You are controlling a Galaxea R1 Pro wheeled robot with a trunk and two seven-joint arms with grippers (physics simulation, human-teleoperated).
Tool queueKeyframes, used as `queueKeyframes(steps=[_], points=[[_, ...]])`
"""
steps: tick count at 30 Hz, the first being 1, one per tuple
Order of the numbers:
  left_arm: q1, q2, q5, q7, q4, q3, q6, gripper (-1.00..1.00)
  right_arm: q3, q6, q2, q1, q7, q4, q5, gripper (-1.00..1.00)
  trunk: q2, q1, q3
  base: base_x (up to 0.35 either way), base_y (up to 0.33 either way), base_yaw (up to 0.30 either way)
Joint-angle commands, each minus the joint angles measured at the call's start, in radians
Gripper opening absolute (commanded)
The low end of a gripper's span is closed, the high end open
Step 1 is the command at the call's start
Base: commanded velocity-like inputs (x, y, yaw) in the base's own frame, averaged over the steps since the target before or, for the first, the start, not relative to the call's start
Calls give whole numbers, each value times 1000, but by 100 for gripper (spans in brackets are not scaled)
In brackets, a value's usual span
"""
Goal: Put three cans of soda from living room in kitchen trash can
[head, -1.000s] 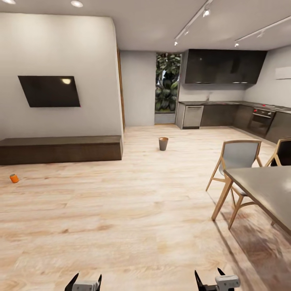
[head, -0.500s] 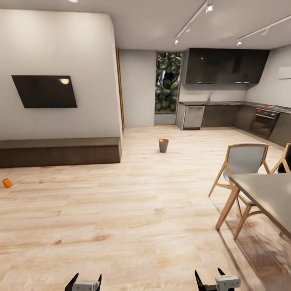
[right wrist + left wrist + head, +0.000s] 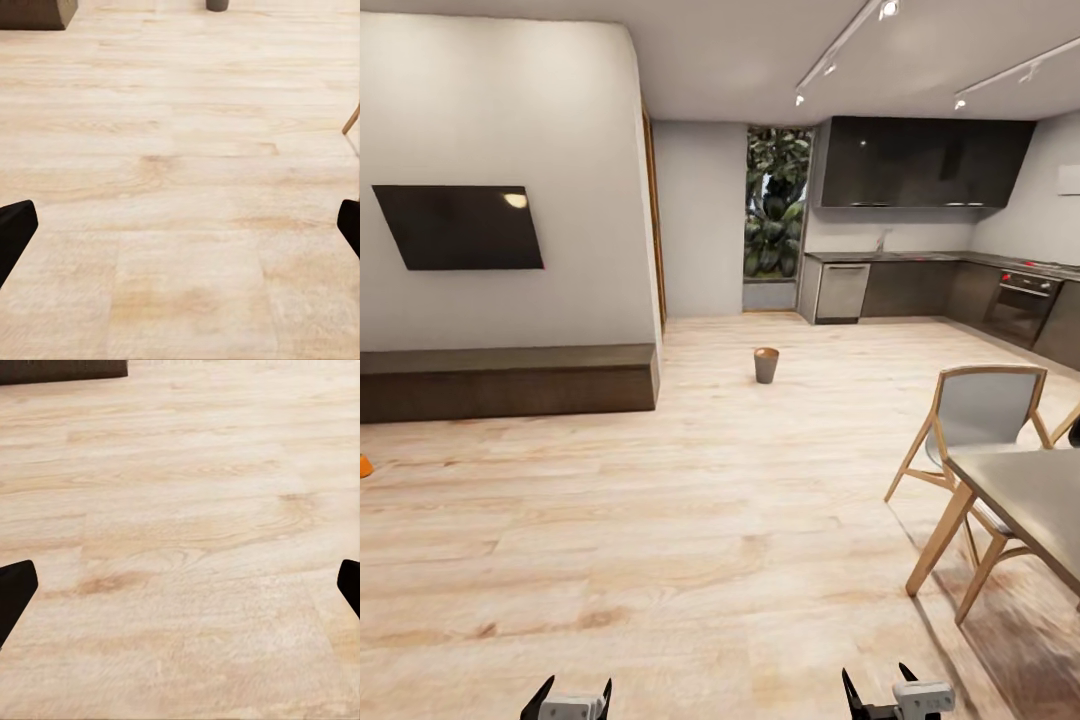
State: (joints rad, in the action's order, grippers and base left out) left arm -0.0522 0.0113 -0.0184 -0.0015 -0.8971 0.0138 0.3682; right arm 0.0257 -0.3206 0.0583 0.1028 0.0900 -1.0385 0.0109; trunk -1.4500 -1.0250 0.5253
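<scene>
One orange can of soda [image 3: 363, 466] is seen on the wood floor [image 3: 690, 520] at the far left edge of the head view, in front of the long dark cabinet [image 3: 508, 380]. The tash can [image 3: 765, 365] is seen standing upright on the floor well ahead, before the kitchen cabinets [image 3: 905, 288]. A chair [image 3: 985, 420] and grey table [image 3: 1030, 490] are seen to the right. The left claw [image 3: 568, 700] and right claw [image 3: 880, 697] are held spread apart and empty above bare floor
</scene>
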Motion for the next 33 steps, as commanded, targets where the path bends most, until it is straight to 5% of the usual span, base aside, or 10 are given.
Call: queueKeyframes(steps=[1, 33], points=[[0, 0, 0, 0, 0, 0, 0, 100, 0, 0, 0, 0, 0, 0, 0, 100, 0, 0, 0, 269, 0, 0], [0, 0, -1, 0, -1, 0, 0, 100, -3, -2, 0, 0, 0, 0, 0, 100, 0, 0, 0, 259, -19, 0]])
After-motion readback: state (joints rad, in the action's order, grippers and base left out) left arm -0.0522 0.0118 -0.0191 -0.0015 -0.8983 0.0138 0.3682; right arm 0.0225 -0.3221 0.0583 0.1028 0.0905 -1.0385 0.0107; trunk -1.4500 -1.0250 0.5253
